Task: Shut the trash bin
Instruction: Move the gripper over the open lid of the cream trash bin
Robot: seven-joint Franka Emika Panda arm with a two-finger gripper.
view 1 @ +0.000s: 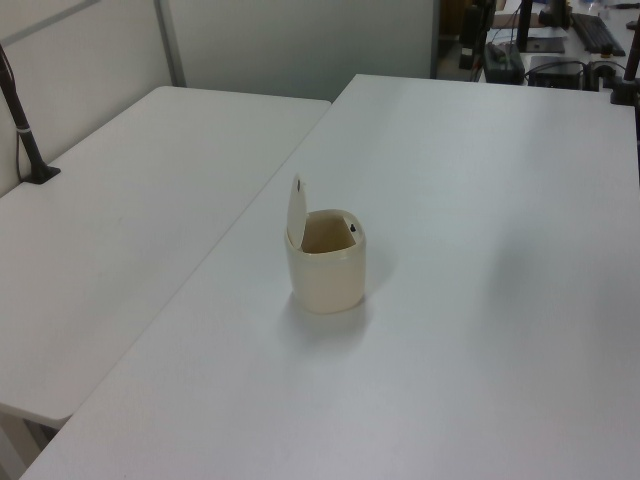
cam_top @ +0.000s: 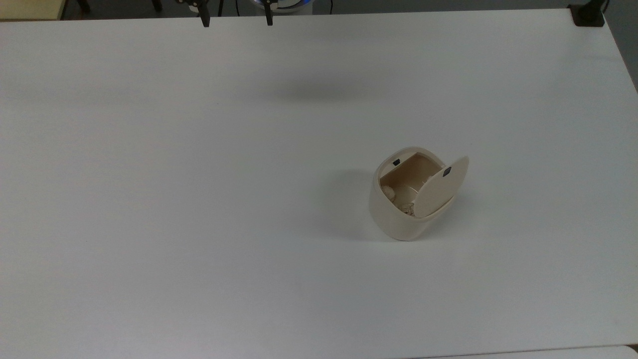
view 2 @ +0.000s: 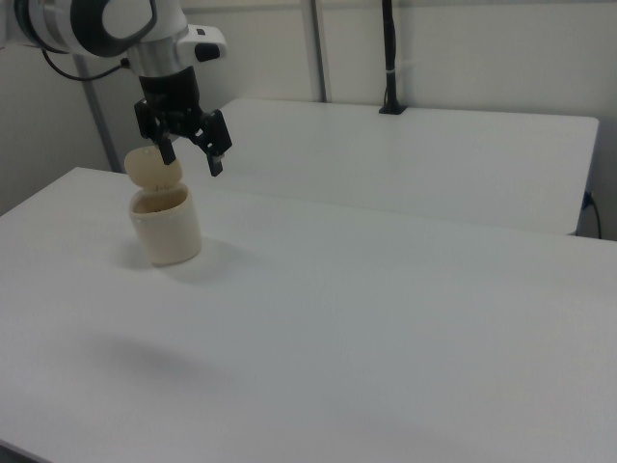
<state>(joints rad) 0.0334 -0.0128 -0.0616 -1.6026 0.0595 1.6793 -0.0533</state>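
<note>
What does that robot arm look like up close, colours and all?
The arm is rounded white casing with a dark grey ring at the joint and a black cable trailing behind. The gripper is a black block with two slim black fingers, which also show in the top view.

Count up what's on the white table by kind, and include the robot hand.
Trash bin, cream, lid standing open: 1
Black latch pieces (one on the bin's rim, one on the lid): 2
Crumpled scraps inside the bin: cannot count exactly
Robot hand, fingers apart: 1
Total counted: 4
</note>
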